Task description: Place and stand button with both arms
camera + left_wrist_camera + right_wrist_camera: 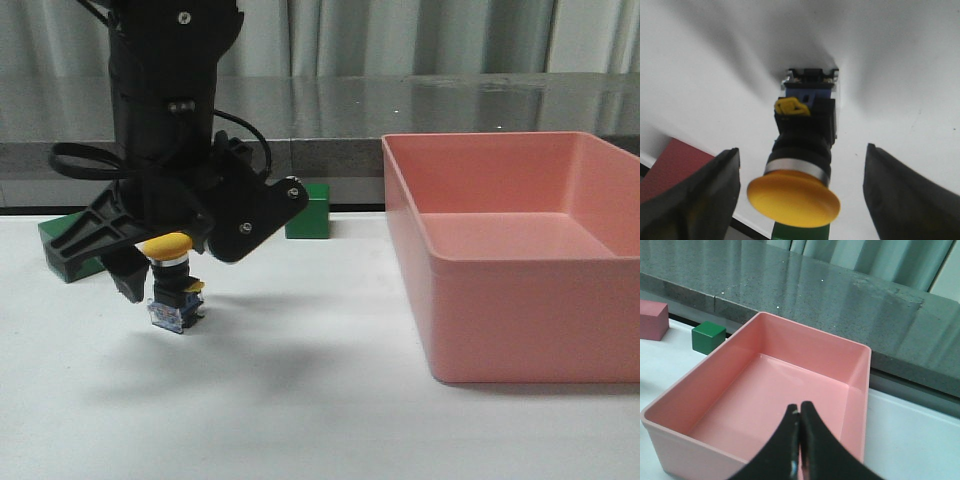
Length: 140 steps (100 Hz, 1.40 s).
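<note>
The left gripper (800,195) shows wide apart in the wrist view, the button (802,150) between, untouched; right gripper (800,440) pinched closed over pink bin (860,365).

You see the button (174,283) standing upright on the white table, with its yellow mushroom cap on top, then the black ribbed collar, and the blue-black contact block at the bottom. A small yellow tab sticks out from its side.
</note>
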Tool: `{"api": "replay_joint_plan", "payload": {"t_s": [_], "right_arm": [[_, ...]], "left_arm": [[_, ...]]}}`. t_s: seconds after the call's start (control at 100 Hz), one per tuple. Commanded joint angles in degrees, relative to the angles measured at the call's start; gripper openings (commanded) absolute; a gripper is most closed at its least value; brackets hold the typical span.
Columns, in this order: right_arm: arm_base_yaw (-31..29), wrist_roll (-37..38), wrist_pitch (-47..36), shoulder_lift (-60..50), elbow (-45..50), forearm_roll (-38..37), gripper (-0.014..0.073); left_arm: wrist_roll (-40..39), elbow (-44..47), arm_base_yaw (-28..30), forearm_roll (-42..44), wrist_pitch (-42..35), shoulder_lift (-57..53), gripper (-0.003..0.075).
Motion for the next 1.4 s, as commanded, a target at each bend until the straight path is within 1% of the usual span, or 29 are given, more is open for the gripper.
{"api": "replay_joint_plan", "payload": {"t_s": [0.0, 0.26, 0.34, 0.38, 0.42, 0.47, 0.5, 0.52, 0.58, 0.71, 0.72, 0.78, 0.87, 0.99, 1.06, 1.12, 1.18, 1.28, 1.39], "right_arm": [[-0.37, -0.08, -4.33, 0.27, -1.69, 0.39, -0.0061], [-0.37, -0.08, -4.33, 0.27, -1.69, 0.39, -0.0061], [-0.37, -0.08, -4.33, 0.27, -1.69, 0.39, -0.0061], [-0.37, -0.08, -4.33, 0.27, -1.69, 0.39, -0.0061], [-0.37, -0.08, -4.33, 0.27, -1.69, 0.39, -0.0061], [-0.37, -0.08, -4.33, 0.27, -1.69, 0.39, -0.0061], [-0.37, -0.08, -4.33, 0.27, -1.69, 0.39, -0.0061], [-0.37, -0.08, -4.33, 0.27, -1.69, 0.39, -0.0061], [-0.37, -0.08, -4.33, 0.27, -1.69, 0.39, -0.0061], [-0.37, -0.08, -4.33, 0.27, -1.69, 0.39, -0.0061], [-0.37, -0.08, -4.33, 0.27, -1.69, 0.39, -0.0061], [-0.37, -0.08, -4.33, 0.27, -1.69, 0.39, -0.0061], [-0.37, -0.08, -4.33, 0.27, -1.69, 0.39, -0.0061], [-0.37, -0.08, -4.33, 0.27, -1.69, 0.39, -0.0061], [-0.37, -0.08, -4.33, 0.27, -1.69, 0.39, -0.0061], [-0.37, -0.08, -4.33, 0.27, -1.69, 0.39, -0.0061], [-0.37, -0.08, -4.33, 0.27, -1.69, 0.39, -0.0061], [-0.37, -0.08, -4.33, 0.27, -1.69, 0.39, -0.0061], [-0.37, -0.08, -4.33, 0.27, -1.69, 0.39, -0.0061]], "left_arm": [[-0.8, -1.85, -0.41, 0.95, 0.96, -4.46, 0.0509], [-0.8, -1.85, -0.17, 0.95, 5.45, -10.97, 0.0508], [-0.8, -1.85, 0.76, 0.95, 7.69, -13.24, 0.0486], [-2.33, -1.85, 1.58, 0.95, 8.12, -14.44, 0.0463], [-5.96, -1.85, 2.5, 0.95, 8.21, -15.48, 0.0419], [-14.62, -1.85, 3.75, 1.18, 7.88, -16.56, 0.0351], [-18.06, -1.85, 4.47, 1.89, 7.48, -17.17, 0.0298], [-20.18, -1.85, 5.07, 2.75, 7.23, -17.58, 0.0277], [-25.88, -2.28, 6.86, 4.09, 7.4, -18.52, 0.018], [-37.2, -3.77, 11.25, 2.54, 7.89, -20.55, -0.001], [-37.71, -3.9, 11.74, 2.07, 7.89, -20.81, -0.002], [-42.68, -4.16, 13.76, 0.11, 7.08, -21.82, -0.0019], [-48.63, -4.16, 17.11, -4.28, 2.73, -24.13, -0.0019], [-49.76, -3.4, 21.3, -13.55, -6.47, -28.34, -0.0019], [-49.76, -1.01, 23.15, -18.49, -14.19, -31.84, -0.0019], [-49.76, 2.49, 24.25, -22.28, -21.14, -35.44, -0.0019], [-49.76, 6.97, 24.57, -23.87, -27.13, -38.84, -0.0019], [-49.76, 15.01, 24.57, -25.24, -34.0, -45.36, -0.0019], [-49.76, 25.19, 24.57, -29.1, -40.02, -52.17, -0.0019]]}}
